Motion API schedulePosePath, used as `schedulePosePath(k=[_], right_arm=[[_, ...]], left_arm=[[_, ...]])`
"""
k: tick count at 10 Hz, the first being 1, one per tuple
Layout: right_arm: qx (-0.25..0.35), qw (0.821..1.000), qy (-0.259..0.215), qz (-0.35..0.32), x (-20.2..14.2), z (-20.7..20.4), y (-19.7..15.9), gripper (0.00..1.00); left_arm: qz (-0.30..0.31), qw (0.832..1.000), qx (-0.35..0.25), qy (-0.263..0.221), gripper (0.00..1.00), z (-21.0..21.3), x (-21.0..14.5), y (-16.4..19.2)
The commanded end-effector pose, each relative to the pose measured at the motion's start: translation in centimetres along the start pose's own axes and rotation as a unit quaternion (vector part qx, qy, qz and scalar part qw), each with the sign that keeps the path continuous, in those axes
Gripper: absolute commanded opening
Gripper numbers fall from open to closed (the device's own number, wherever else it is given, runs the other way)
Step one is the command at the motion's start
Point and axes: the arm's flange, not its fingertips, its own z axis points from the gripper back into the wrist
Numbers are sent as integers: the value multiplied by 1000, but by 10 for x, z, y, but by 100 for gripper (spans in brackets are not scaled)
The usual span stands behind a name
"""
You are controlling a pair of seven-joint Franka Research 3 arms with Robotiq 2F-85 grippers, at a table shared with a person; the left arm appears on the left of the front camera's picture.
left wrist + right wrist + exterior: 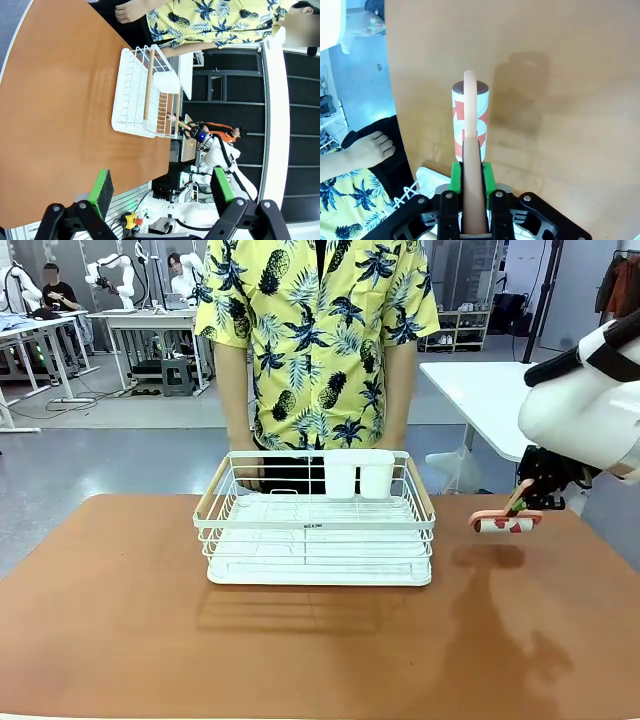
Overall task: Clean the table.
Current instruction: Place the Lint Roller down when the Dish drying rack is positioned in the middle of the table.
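Table [120,640]: wide reddish-brown top, bare at the near edge and toward the left side. The person stands at the far edge, one hand [369,149] hanging beside it.

Rack [318,530]: white wire dish rack with wooden side rails, on the table's middle toward the far edge. Two white cups [358,473] sit at its far wall.

Roller [505,524]: lint roller with a pink handle and a red-and-white patterned drum. It is held above the table near the right edge, level with the rack's right side; its shadow falls on the top below, so the drum appears clear of the surface.

Right gripper [468,172]: jaws closed narrow on the roller's handle, green pads on either side, drum pointing away from the wrist.

Left gripper [162,187]: jaws wide, nothing between the pads, held off the table's left side, looking across at the rack.

Step in hand, judged: roller carried and poised, rolling not yet begun. The next move calls for lowering the drum flat onto the table and drawing it along in strokes, keeping clear of the rack.
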Motion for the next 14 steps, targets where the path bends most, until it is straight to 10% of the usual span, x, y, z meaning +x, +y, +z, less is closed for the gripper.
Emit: schedulePosePath(k=[1, 6, 10, 14], right_arm=[[2, 1000, 9, -2, 4, -14, -3, 21], [-15, 1000, 21, -1, 8, -30, -14, 21], [-36, 999, 18, 1, 3, -17, -18, 95], [-95, 995, 15, 1, -2, 7, -31, 100]], left_arm=[[-3, 1000, -7, -3, 100, 1, -3, 0], [-3, 1000, -7, -3, 100, 1, -3, 0], [-3, 1000, -7, -3, 100, 1, -3, 0], [-3, 1000, -7, -3, 100, 1, -3, 0]])
